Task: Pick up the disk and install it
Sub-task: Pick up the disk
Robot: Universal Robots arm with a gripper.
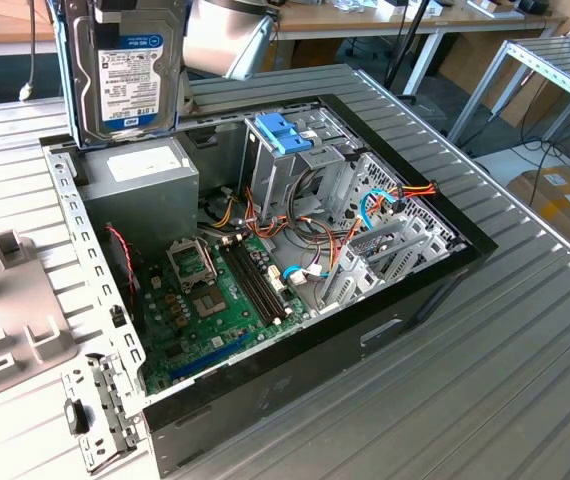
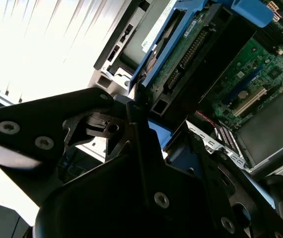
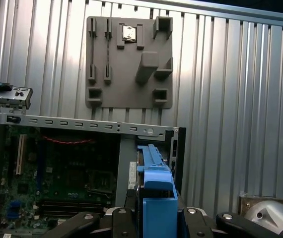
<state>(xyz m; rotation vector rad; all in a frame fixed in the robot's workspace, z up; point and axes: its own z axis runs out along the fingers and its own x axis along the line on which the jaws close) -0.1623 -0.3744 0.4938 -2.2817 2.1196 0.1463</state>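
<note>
The disk [image 1: 130, 75] hangs upright at the exterior view's upper left, its white-and-blue label facing the camera, just above the grey power supply [image 1: 150, 185] in the open computer case [image 1: 365, 330]. My gripper [image 1: 133, 10] is shut on the disk's upper end. In the first wrist view the disk's blue side rail [image 3: 156, 183] sits clamped between my gripper's [image 3: 156, 220] black fingers [image 3: 126, 218], over the case's corner. The second wrist view shows the disk [image 2: 181, 47] edge-on, with its green circuit-board underside and a blue rail.
Inside the case lie the green motherboard [image 1: 205, 300], a metal drive cage with a light-blue latch [image 1: 285, 130], and bundles of coloured cables [image 1: 365, 215]. A grey fixture plate [image 3: 129, 62] rests on the ribbed metal table beside the case. A loose metal bracket [image 1: 95, 415] lies at the case's near corner.
</note>
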